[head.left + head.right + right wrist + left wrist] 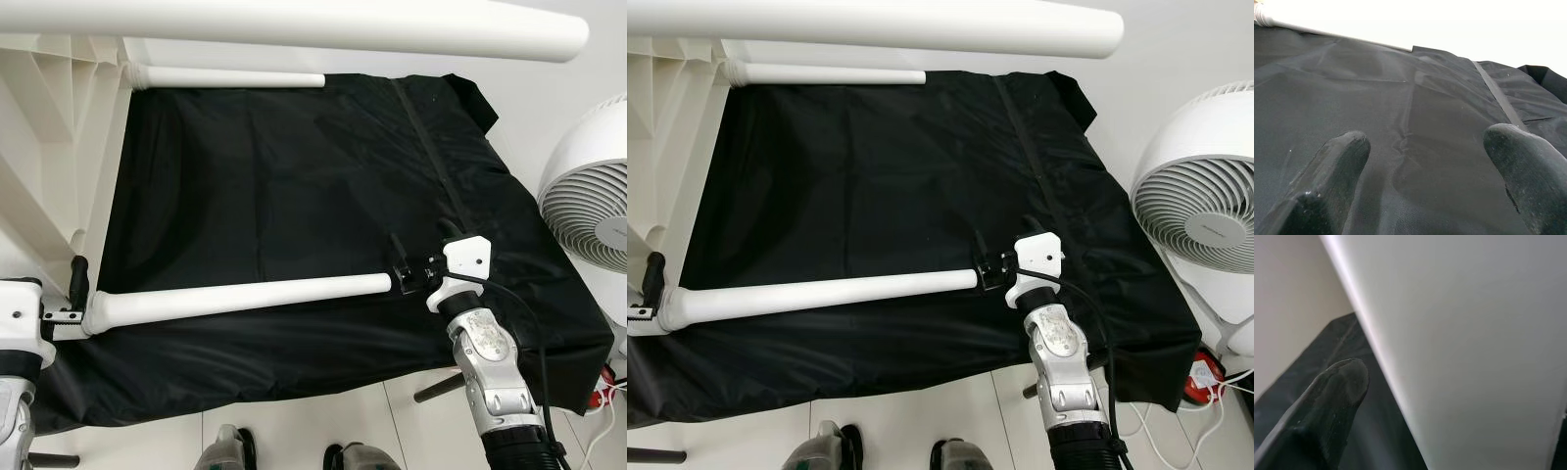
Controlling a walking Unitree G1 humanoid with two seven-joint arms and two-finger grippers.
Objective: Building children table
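a: how far along is the children table?

b: starting at the left, the white tabletop point(49, 147) stands on edge beside a black cloth point(294, 176). the left pincer point(76, 294) is at the base of the near leg point(245, 297), where that leg meets the tabletop. in its wrist view one black finger point(1327, 406) lies beside the white tabletop; whether it clamps the leg, i cannot tell.

a: and the legs?

b: the near leg and a far leg point(230, 78) both stick out sideways over the cloth, seemingly seated. a third tube point(323, 24) crosses the top, closer to the camera.

a: the right side?

b: the right pincer point(400, 277) hovers at the near leg's free tip, fingers point(1332, 166) spread apart, gripping nothing. a white fan point(593, 196) stands beyond.

a: so what's left?

b: probably tightening this leg, then turning the table upright. a fourth leg i can't confirm.
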